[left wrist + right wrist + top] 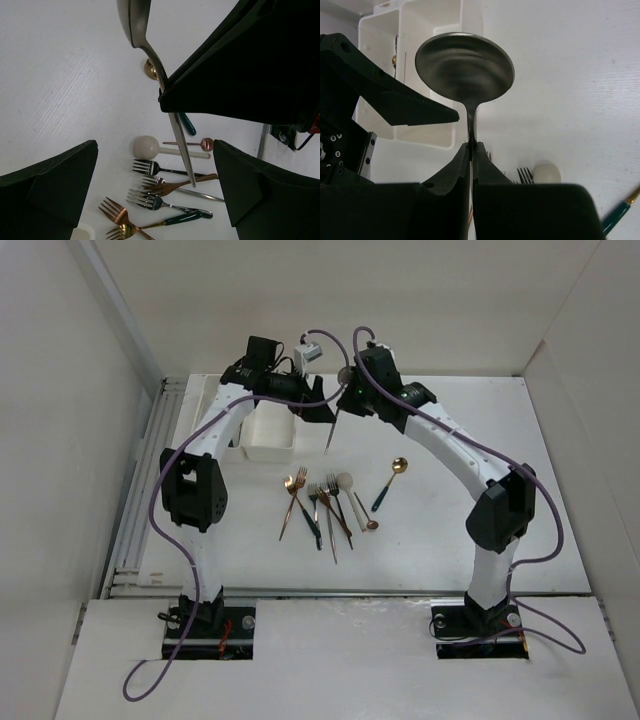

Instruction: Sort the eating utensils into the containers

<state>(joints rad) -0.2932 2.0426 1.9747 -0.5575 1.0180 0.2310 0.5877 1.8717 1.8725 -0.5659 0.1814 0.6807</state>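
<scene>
Fingers point(455, 170) of the right gripper point(471, 145) squeezed shut on the thin neck of a silver spoon point(465, 67). Gripped just under the round bowl, so the long handle hangs down and cannot slip. Held high over the table point(470, 460), bowl up, handle tip pointing down at the bare white top.

Fingers point(50, 185) of the left gripper point(155, 147) spread wide apart, gripping nothing. Right beside the spoon, with one dark finger reaching in near the bowl. Maybe ready to take the spoon, maybe just parked by the bins. Hard to tell which.

Two white containers point(268, 448) side by side at the far left of the table, just under the left gripper. Near the held spoon too, so probably only a short trip to drop it in.

Rest of the eating utensils point(325, 505) lying in a messy bunch in the middle of the table. Forks and spoons in silver, gold and copper, some with dark handles. One gold spoon with a green handle point(388, 486) a little apart on the right. Plenty left to sort.
</scene>
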